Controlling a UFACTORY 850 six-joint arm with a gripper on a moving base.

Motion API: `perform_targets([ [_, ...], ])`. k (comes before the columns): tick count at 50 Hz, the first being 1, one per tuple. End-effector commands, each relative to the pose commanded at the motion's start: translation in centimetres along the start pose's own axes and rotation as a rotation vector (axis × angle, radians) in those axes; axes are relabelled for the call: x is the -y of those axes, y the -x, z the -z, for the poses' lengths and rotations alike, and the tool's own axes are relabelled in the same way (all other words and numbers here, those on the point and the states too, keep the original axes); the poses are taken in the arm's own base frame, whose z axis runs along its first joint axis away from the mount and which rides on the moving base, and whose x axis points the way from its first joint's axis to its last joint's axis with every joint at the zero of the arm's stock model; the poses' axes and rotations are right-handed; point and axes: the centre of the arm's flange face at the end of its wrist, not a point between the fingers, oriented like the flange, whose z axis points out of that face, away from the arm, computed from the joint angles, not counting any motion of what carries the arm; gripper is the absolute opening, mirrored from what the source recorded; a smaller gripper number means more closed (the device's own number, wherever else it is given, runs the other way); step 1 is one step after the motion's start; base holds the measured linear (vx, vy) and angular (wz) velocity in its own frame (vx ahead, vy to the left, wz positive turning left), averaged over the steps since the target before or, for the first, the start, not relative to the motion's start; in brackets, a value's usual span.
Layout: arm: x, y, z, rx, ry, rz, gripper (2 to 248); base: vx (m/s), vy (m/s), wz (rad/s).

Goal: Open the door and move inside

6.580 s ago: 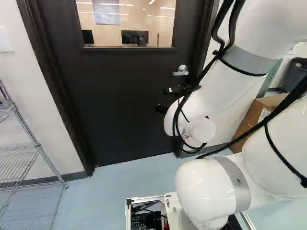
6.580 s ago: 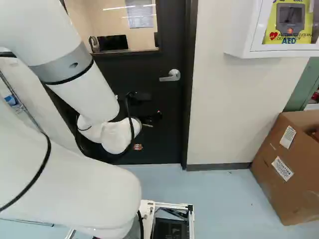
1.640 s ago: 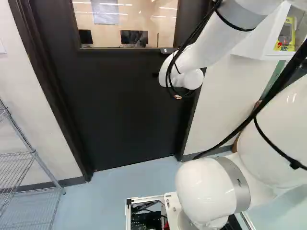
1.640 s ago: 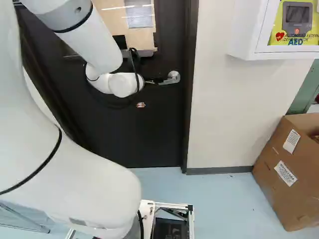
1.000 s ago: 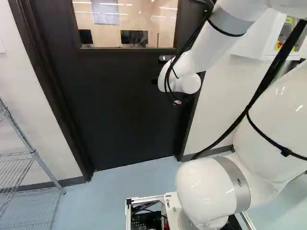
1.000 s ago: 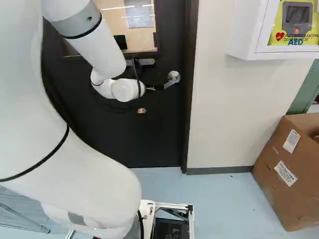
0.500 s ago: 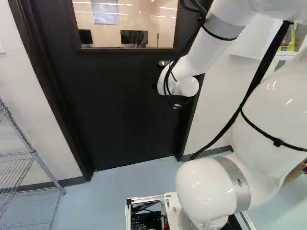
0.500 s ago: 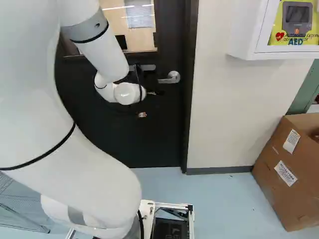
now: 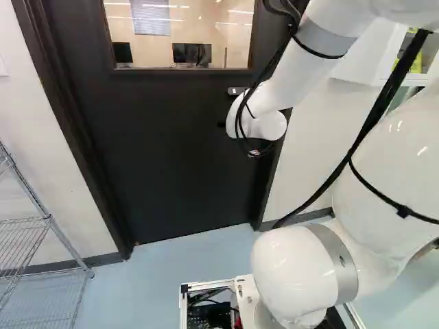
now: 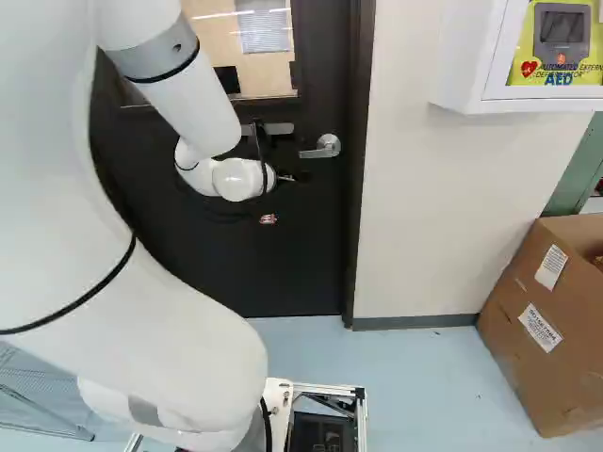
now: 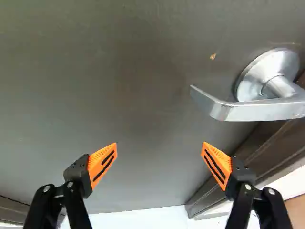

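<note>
Right base view: black two-fingered hand (image 10: 298,176), fingers spread wide apart, hovering just below-left of the silver metal lever handle (image 10: 322,149) on the closed dark door (image 10: 301,245)!

Flr (image 10: 415,386): pale blue, smooth, slight sheen; seen in both base views. Wire shelving unit (image 9: 66,246), L edge of left base view: metal, stands on flr, low wire shelf close above it, flr visible thru mesh. Cardboard box (image 10: 537,372), R edge of right base view: sits on flr at an angle, top open, 2 white labels, contents unclear. Small dk specks (image 10: 436,331) on flr nr box. Base frame (image 9: 183,305), foot of left base view: above flr, contact w/ flr hidden
</note>
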Motion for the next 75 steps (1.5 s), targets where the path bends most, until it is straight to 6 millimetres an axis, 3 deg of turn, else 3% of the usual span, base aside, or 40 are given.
perform_targets([
  [45,-0.1,-2.8,4.6,-0.121,0.002,-0.001,247,0.0,0.0,0.0],
  [75,-0.3,-6.2,4.7,-0.189,0.007,-0.002,247,0.0,0.0,0.0],
])
